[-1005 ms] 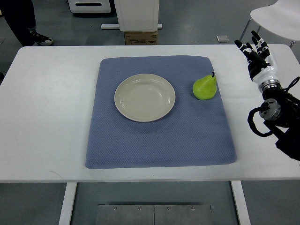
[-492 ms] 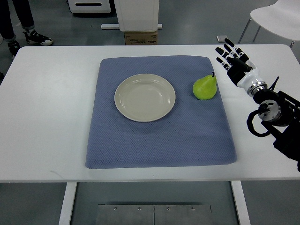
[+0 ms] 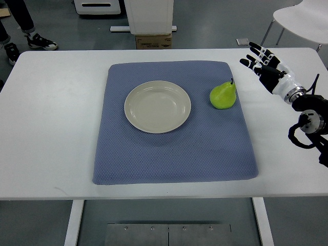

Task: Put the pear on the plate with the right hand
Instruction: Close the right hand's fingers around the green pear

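A green pear [image 3: 223, 95] lies on the right part of a blue mat [image 3: 174, 148], its stem pointing up and right. A cream plate [image 3: 157, 106] sits empty on the mat to the left of the pear. My right hand [image 3: 262, 60] is open with fingers spread, raised over the white table to the right of the pear and a little farther back, apart from it. Its arm [image 3: 307, 115] comes in from the right edge. The left arm is out of view.
The white table [image 3: 46, 128] carries the mat. A person's legs and shoes [image 3: 20, 31] stand at the far left beyond the table. A white chair [image 3: 302, 20] is at the far right and a cardboard box [image 3: 154, 40] behind the table.
My right hand swung left toward the pear from the table's right edge, then shifted slightly right and back, and the forearm moved toward the right edge. The pear and plate stayed put.
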Motion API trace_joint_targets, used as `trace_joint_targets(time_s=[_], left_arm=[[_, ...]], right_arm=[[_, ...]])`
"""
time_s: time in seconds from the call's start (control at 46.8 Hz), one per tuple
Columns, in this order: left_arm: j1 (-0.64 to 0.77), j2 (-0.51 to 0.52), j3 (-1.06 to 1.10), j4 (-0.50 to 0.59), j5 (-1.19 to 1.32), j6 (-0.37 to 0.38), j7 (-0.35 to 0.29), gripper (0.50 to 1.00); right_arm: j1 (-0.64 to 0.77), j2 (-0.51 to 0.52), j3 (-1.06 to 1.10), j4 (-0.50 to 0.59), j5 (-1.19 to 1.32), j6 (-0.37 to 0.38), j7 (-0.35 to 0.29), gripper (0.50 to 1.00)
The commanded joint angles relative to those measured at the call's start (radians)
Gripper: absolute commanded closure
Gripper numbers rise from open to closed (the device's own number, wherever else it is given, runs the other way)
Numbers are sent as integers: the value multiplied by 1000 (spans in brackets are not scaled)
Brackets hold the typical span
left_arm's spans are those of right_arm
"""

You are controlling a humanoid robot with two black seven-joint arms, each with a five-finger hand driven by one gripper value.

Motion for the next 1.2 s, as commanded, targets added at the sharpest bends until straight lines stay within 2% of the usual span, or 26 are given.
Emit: trace_joint_targets(time_s=[0.0,0.086,0.321,0.406,0.77,1.176], left_arm=[[0,0,0,0,0,0,0,500],[0,0,0,0,0,0,0,500],[0,0,0,0,0,0,0,500],[0,0,0,0,0,0,0,500],[0,0,0,0,0,0,0,500],[0,0,0,0,0,0,0,500]], right_arm=[[1,-2,-28,2,-78,0,3,502],[4,-5,-71,3,-141,0,9,511],[36,-22,-251,8,-204,-7,92,519],[55,-22,-300,8,-206,-36,114,546],[69,-8,-427,9,-210,-171,117,576],[99,21,-487,11,-218,-182,132,574]])
